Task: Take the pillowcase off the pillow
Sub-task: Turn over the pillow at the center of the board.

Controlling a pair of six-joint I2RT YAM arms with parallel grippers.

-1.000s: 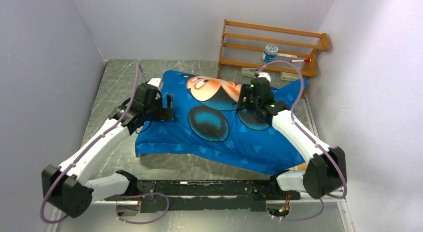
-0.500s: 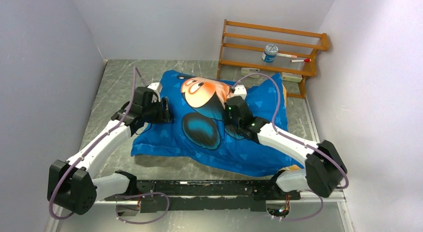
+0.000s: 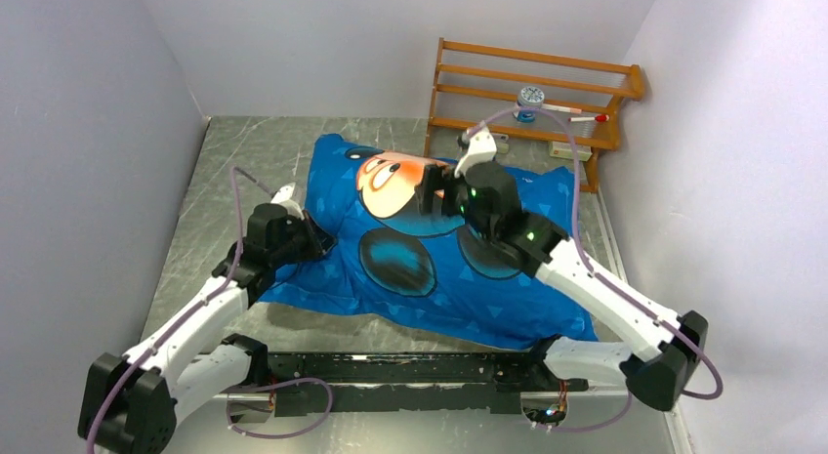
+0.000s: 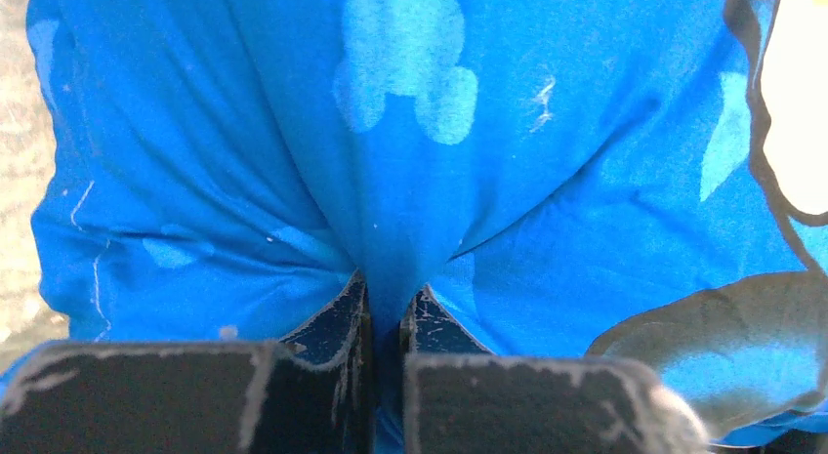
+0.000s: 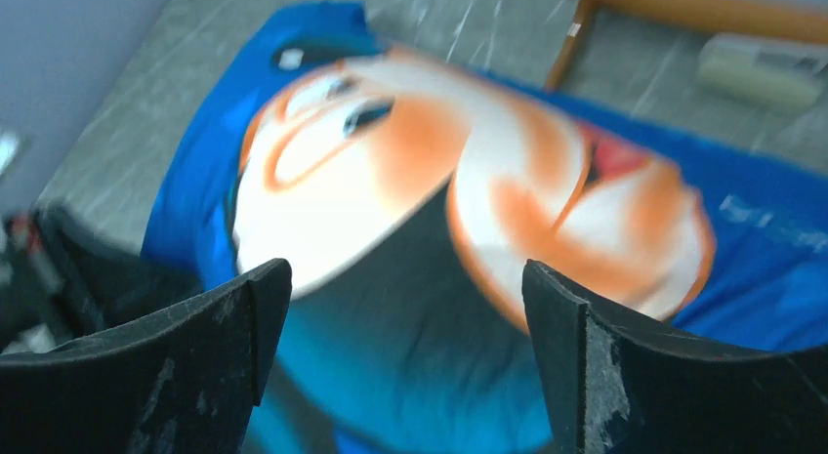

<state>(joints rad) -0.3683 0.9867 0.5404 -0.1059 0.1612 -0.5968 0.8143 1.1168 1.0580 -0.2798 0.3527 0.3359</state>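
The bright blue pillowcase (image 3: 430,264) with a cartoon mouse print lies spread across the middle of the table. The pillow is hidden inside it. My left gripper (image 3: 317,241) is at the cover's left edge, shut on a pinched fold of blue fabric. In the left wrist view the fold stands up between the left gripper's (image 4: 388,293) dark fingers. My right gripper (image 3: 436,195) hangs open above the mouse's face. In the right wrist view the right gripper (image 5: 405,278) holds nothing, and the pillowcase (image 5: 391,366) lies well below it.
A wooden rack (image 3: 586,83) stands at the back right against the wall, with a small blue-and-white jar (image 3: 531,95) on its shelf. A pale flat object (image 5: 762,68) lies on the marbled table (image 3: 225,171) by the rack. Grey walls close in left and right.
My left gripper has shut on the pillowcase's left edge and moved lower. My right gripper closed, then opened and lifted off the fabric. The cover has shifted left.
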